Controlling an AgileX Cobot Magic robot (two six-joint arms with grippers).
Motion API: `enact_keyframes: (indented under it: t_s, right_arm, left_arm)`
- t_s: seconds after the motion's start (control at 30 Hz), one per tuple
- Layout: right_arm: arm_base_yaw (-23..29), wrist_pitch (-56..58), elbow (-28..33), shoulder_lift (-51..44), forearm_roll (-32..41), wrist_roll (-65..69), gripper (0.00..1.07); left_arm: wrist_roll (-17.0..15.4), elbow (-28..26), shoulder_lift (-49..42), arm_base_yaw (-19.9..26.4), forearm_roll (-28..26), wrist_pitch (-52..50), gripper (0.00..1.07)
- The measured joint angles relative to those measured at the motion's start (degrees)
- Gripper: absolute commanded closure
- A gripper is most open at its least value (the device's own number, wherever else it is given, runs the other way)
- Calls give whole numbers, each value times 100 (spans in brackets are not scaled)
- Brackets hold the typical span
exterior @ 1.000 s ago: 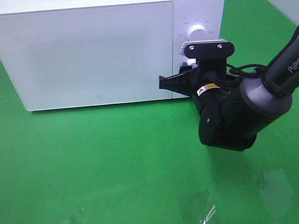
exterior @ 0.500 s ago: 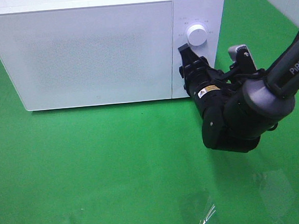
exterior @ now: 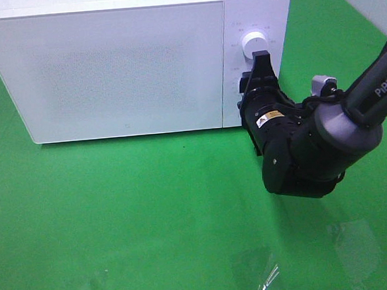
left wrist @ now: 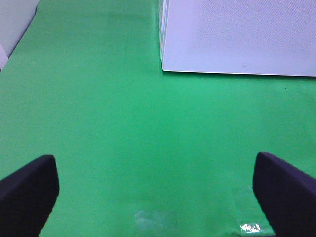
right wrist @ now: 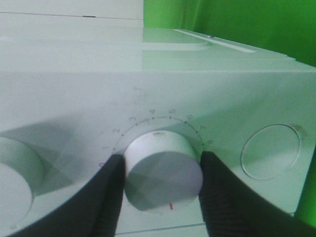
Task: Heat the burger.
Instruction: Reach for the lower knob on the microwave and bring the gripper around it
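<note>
Sight of the burger is given in none of the views, so its place cannot be told. The door of the white box-shaped microwave oven (exterior: 121, 64) is seen closed, and the oven is placed on the green table cover (exterior: 119, 223).

On the control panel at the right of the door, two knobs are set one above the other. The upper round white knob (exterior: 253, 42) is left free. The lower round white knob (right wrist: 163, 170), ringed by a scale of small numbers and marked with a short red line, is clamped by the right gripper (right wrist: 162, 163). Its black fingers (right wrist: 106, 197) are pressed against both sides of this knob.

The left gripper (left wrist: 158, 197) is held above the green cover, near the front corner of the oven. Its dark fingers (left wrist: 29, 192) are spread wide apart and nothing is held between them.
</note>
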Motion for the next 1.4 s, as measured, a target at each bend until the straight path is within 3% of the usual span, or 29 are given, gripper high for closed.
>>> enact_keyframes:
  t_s: [0.57, 0.8, 0.9, 0.93, 0.97, 1.13, 1.4]
  right_arm:
    - [0, -6, 0, 0, 0, -120, 101]
    - [0, -6, 0, 0, 63, -367, 86]
    - [6, -6, 0, 0, 103, -573, 70]
    - [6, -6, 0, 0, 103, -573, 70]
    - [6, -6, 0, 0, 109, -602, 61]
    - [52, 57, -23, 0, 11, -756, 46]
    - [63, 189, 17, -183, -183, -1112, 36]
  left_arm:
    - [0, 0, 0, 0, 0, 0, 6]
    - [0, 0, 0, 0, 0, 0, 6]
    - [0, 0, 0, 0, 0, 0, 6]
    - [0, 0, 0, 0, 0, 0, 6]
    - [0, 0, 0, 0, 0, 0, 6]
    - [0, 0, 0, 0, 0, 0, 6]
    - [0, 0, 0, 0, 0, 0, 6]
